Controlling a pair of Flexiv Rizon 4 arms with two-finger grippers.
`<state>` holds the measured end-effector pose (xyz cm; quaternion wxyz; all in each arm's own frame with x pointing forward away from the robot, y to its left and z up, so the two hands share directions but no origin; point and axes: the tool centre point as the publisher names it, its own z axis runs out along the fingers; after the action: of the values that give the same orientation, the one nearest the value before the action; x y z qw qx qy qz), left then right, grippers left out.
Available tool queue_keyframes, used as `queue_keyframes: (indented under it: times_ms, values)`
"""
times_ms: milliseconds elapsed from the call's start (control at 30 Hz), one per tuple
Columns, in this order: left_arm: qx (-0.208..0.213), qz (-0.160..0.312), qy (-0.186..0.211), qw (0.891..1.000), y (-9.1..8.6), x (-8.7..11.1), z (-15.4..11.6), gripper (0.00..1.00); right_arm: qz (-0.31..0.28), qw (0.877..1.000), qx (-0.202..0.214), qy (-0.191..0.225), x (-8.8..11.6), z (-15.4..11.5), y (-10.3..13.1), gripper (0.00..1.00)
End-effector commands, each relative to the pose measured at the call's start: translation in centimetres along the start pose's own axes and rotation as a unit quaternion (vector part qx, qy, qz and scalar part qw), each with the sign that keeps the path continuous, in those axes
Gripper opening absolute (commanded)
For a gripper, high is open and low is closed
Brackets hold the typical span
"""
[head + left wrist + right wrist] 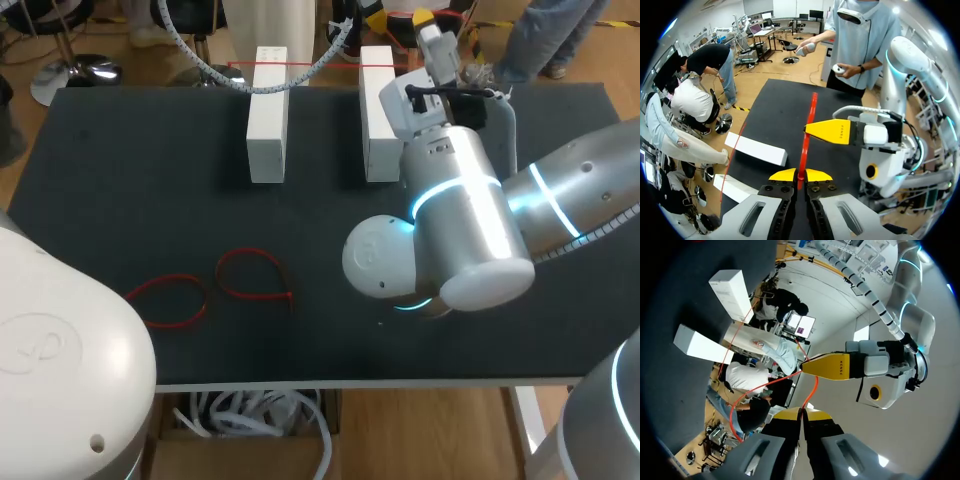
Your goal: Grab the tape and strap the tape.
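1. The table [120, 180] has a flat black top. Two white blocks [267, 140] [378, 140] stand side by side on its far half, well apart and lying lengthwise away from the robot.
2. A thin red strand [300, 64] crosses the far ends of both blocks, close to the back edge.
3. Two red loops [170, 279] [248, 251] lie flat on the near-left part of the top. They sit just beside each other and near the front edge.
4. The left gripper [800, 175] is clenched on the tape [811, 110], with its yellow tips pressed to the strip from both sides. The strip runs straight ahead from them, above the table.
5. Just ahead of it, a yellow finger [832, 131] of the other arm meets the same strip from the side.
6. The right gripper [801, 413] is likewise clamped on the red strip, its tips drawn together around it. From there the strip curves away in a loose bow.
7. Both grippers hold the strip up beyond the blocks at the table's far side, above its surface.
8. The right arm [470, 220] hangs over the middle and near-right of the top and hides that part. The left arm [60, 360] covers the near-left corner.
9. The widest stretch of black surface in view lies at the left, between the blocks and the loops. A narrower lane runs between the two blocks.
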<state>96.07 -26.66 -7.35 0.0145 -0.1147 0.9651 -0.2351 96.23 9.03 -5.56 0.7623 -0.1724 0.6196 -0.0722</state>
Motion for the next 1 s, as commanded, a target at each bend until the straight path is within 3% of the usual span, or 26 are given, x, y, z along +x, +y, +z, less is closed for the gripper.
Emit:
queue_keyframes:
  times_ms: [33, 1000]
  values:
    - [-0.002, -0.001, 0.000, 1.000, -0.2, 0.0, 0.0, 0.00, -0.009, 1.000, 0.005, 0.002, 0.2, 0.1, 0.0, 0.00]
    - [-0.002, -0.001, 0.000, 1.000, -0.2, 0.0, 0.0, 0.00, -0.051, 0.998, 0.004, -0.025, 1.1, 0.1, 0.6, 0.00]
